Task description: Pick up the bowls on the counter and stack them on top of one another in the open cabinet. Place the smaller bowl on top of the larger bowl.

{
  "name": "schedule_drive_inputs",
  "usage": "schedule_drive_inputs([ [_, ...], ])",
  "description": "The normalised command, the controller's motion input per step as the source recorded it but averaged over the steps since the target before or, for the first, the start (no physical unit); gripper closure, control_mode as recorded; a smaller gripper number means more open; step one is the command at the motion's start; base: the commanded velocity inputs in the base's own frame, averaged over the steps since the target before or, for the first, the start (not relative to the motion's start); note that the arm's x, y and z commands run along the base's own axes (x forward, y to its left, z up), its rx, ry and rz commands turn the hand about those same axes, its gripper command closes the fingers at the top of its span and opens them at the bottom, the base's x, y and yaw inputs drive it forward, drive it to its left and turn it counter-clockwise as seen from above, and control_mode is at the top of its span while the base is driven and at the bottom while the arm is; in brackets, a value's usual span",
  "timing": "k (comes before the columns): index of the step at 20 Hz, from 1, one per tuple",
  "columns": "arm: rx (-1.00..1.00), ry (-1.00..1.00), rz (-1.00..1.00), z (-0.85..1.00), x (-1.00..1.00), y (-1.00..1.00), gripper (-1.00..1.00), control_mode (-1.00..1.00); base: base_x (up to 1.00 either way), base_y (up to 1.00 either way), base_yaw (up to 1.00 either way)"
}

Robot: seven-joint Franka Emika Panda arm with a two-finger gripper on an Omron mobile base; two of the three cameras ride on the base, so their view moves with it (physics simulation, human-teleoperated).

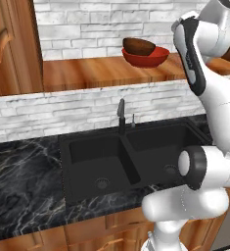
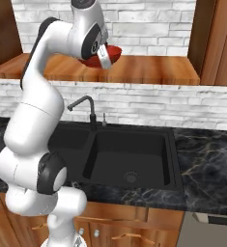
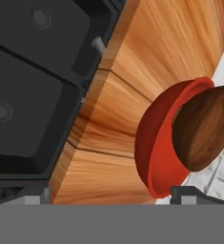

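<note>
The dark brown wooden bowl [image 1: 138, 46] rests inside the wide glossy red bowl [image 1: 148, 58], both on the wood floor of the open cabinet [image 1: 97, 71] against the white brick back. In the hand view, the red bowl [image 3: 158, 143] and brown bowl [image 3: 204, 128] lie just ahead on the right. My gripper [image 3: 116, 195] is open with nothing between its fingers, drawn back a little from the bowls. From the right base view, my hand [image 2: 103, 54] hangs in front of the red bowl [image 2: 114, 52] and hides the brown one.
Below the cabinet lie the black marble counter [image 1: 23, 181] and a black double sink [image 1: 121, 157] with its faucet [image 1: 121, 115]. A carved cabinet door [image 1: 9, 44] stands left of the opening and wood panels [image 2: 221, 43] right of it.
</note>
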Motion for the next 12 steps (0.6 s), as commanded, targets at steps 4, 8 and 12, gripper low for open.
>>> schedule_drive_inputs([
  [4, -0.02, 0.00, 0.01, -0.15, -1.00, 0.00, -1.00, -1.00, 0.00, 0.00, 0.00],
  [8, -0.01, -0.02, 0.04, -0.08, -1.00, 0.00, -1.00, -1.00, 0.00, 0.00, 0.00],
  [12, 0.00, -0.12, 0.08, -0.01, -1.00, 0.00, -1.00, -1.00, 0.00, 0.00, 0.00],
])
